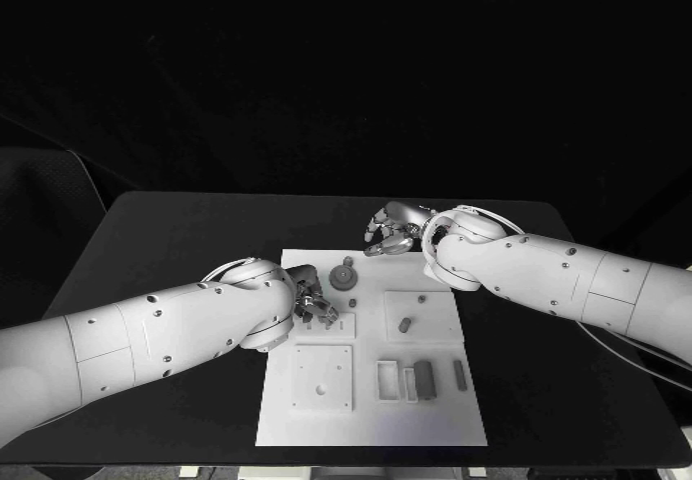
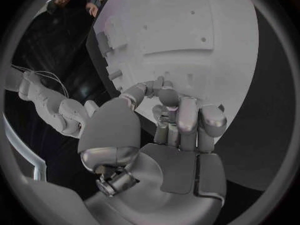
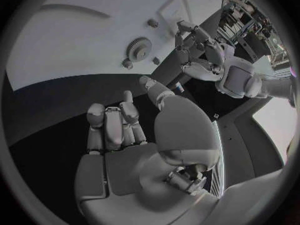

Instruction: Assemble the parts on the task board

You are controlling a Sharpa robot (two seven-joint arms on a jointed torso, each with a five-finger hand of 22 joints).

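Head view first: board [image 1: 372, 400] lies mid-desk [image 1: 173, 230], left robot hand [image 1: 313, 303] down on its upper left by the pegs, right robot hand [image 1: 389, 229] off the far edge, gear [image 1: 345, 275] between them. Left wrist: fingers [image 2: 186, 116] curled over the board; whether they hold anything, can't tell. Right wrist: fingers [image 3: 112, 127] loosely spread above the desk, holding nothing.

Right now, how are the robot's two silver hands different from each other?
The left silver hand is over the white task board, fingers curled down among the small pegs near its left side; the right silver hand sits past the board's far edge, above the black table. The left hand's fingertips press close together as if pinching something small; the right hand's fingers hold nothing. Both are shiny and on white arms.
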